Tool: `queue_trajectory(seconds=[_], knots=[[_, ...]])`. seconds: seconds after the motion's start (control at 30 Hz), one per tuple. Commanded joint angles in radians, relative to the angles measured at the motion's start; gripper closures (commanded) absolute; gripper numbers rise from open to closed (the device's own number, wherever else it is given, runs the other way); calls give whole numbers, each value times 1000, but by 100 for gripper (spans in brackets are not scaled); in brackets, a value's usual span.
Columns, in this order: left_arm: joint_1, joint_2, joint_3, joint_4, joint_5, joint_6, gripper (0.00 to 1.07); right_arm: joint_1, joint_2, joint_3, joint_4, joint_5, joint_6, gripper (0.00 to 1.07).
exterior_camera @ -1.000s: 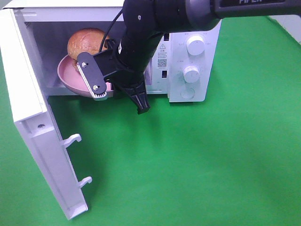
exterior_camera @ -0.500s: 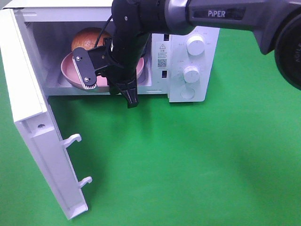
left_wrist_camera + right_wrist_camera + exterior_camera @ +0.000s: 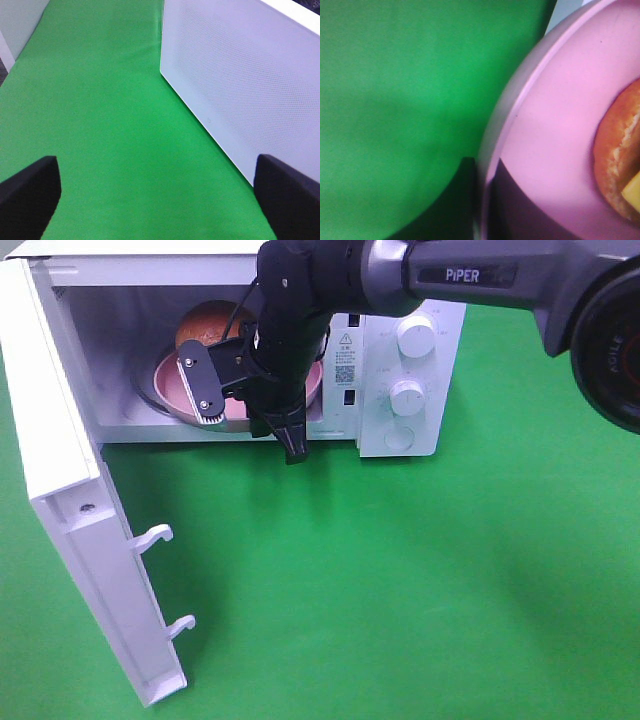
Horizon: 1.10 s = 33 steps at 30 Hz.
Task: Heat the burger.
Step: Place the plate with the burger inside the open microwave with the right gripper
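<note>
The white microwave [image 3: 385, 435] stands on the green counter [image 3: 420, 590], its door [image 3: 70, 490] swung fully open towards the left of the high view and its two knobs [image 3: 415, 335] on the right-hand control face. The burger [image 3: 208, 318] sits on a round pink plate [image 3: 172, 380] inside the open cavity, with only the glossy brown bun top visible behind the arm. The right arm reaches across from the right, and the right gripper [image 3: 481, 215] has its jaws pressed together on the near rim of the plate, one jaw outside the rim and one over the pink surface. Whether the plate rests on the cavity floor cannot be told. The left gripper [image 3: 159, 200] hangs over bare green counter beside a white dotted panel [image 3: 250, 75], its jaws spread wide and holding nothing.
</note>
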<state>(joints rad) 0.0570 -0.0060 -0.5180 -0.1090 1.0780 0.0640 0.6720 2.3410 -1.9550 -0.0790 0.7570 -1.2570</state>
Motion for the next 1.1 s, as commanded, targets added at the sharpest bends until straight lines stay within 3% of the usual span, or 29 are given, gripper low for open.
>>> queue_trajectory(seconds=[0.03, 0.77, 0.97, 1.03, 1.1], knots=[[-6, -15, 3, 0, -9, -5, 9, -7, -11, -21, -27, -98, -12, 107], [-6, -15, 3, 0, -9, -5, 9, -7, 4, -21, -15, -205, -84, 107], [-6, -15, 3, 0, -9, -5, 9, -7, 4, -21, -15, -230, -83, 99], [-6, -15, 3, 0, -9, -5, 9, -7, 4, -21, -15, -230, -83, 94], [-6, -15, 3, 0, -9, -5, 9, -7, 4, -21, -15, -230, -81, 81]])
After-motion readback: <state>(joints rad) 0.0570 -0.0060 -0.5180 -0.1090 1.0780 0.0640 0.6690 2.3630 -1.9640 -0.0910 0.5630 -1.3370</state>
